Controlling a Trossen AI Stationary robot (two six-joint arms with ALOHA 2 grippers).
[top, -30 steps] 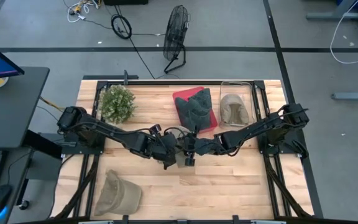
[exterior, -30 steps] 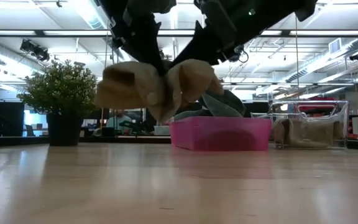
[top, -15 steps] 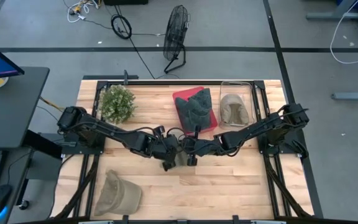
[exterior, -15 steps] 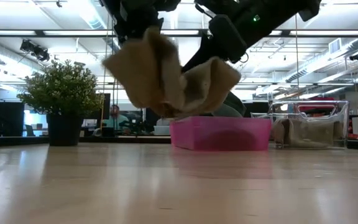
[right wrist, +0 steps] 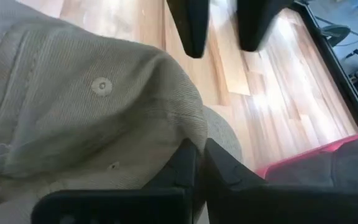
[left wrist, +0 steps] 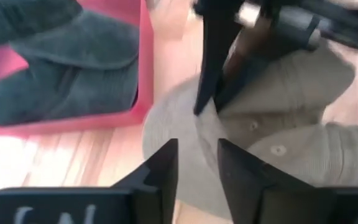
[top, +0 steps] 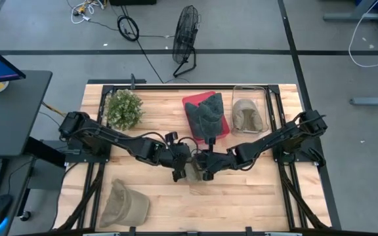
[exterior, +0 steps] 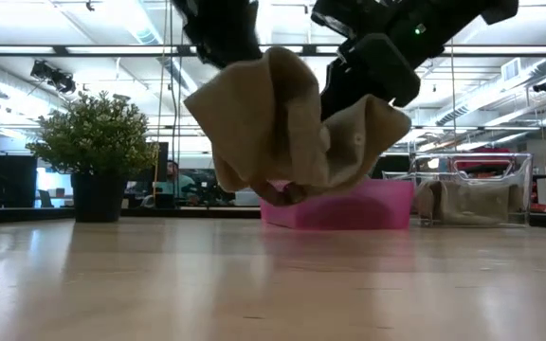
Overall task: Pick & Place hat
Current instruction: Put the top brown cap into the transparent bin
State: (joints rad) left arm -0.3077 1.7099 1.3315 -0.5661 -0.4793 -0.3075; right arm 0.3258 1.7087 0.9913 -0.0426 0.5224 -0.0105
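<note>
**The right arm holds one tan hat above the table's middle**

The wooden table (top: 241,190) carries, from largest down, a pink tray (top: 190,113) with a dark grey hat (top: 208,110) at the far centre, a clear bin (top: 266,105) to its right with another tan hat inside, a potted plant (top: 123,108) at far left, and a spare tan hat (top: 124,203) at the near left corner.

The task's tan hat (exterior: 292,133) hangs in the air over the table centre, just nearer than the pink tray, clear of the wood. The left gripper (top: 178,164) is letting go of it on one side, its fingers (left wrist: 160,168) opening to a narrow gap. The right gripper (top: 206,165) clamps a fold at the other side, fingers almost together.

The risk, judged from the right gripper's hold alone: if the arm moves unevenly, the soft cloth could stretch or slip out of the one pinch, swing, and drop short of its target or snag the tray edge.

No brand, label or writing is readable.
</note>
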